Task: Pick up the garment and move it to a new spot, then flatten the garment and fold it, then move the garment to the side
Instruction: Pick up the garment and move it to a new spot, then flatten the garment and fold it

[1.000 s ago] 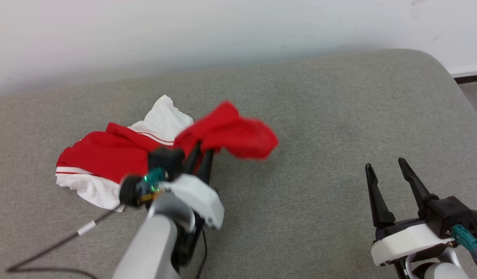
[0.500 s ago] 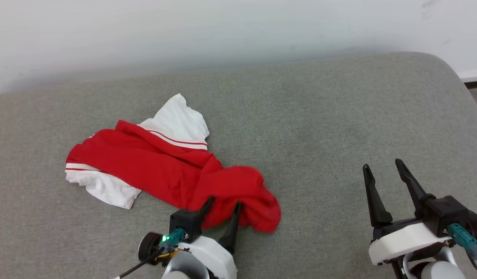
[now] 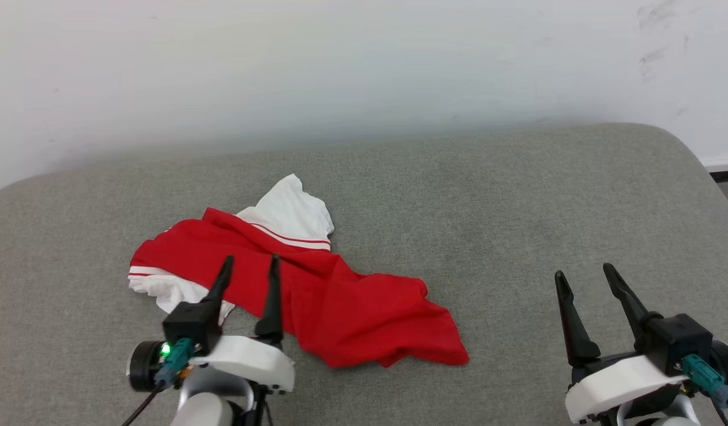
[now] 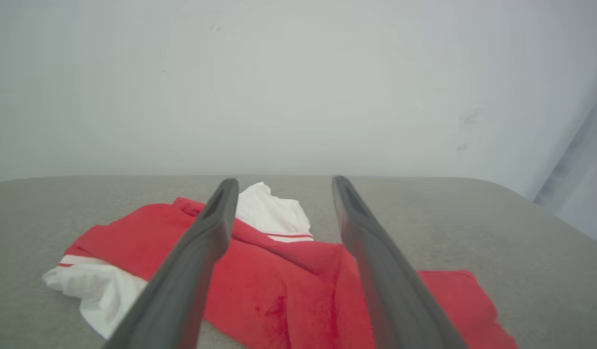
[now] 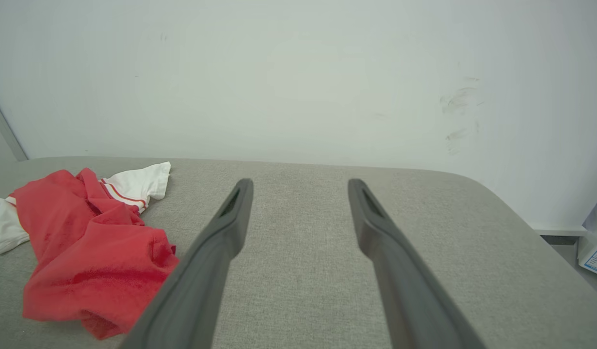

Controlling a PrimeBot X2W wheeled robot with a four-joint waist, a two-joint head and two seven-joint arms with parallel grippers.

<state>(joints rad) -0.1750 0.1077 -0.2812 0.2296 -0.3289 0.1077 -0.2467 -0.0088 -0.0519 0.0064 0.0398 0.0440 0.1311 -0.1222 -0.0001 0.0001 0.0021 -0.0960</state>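
**A:** Where is the shirt?

**B:** The soft bright red T-shirt with white striped sleeves [image 3: 352, 307] lies crumpled on the padded grey fabric surface [image 3: 517, 207], left of centre. Your left fingers [image 3: 272, 296] are spread and empty by its near left part. Your right fingers [image 3: 569, 319] are spread too, well apart at the near right.

**A:** Which step?

**B:** It seems set down, so flattening is likely next. You'd pinch two hem corners and draw them apart.

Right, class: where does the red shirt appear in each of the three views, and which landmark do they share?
Head view: shirt left of centre, low.
Left wrist view: shirt bottom centre, spreading to both sides.
Right wrist view: shirt lower left.
Shared landmark: the white sleeve with thin red stripes, at the shirt's far edge.
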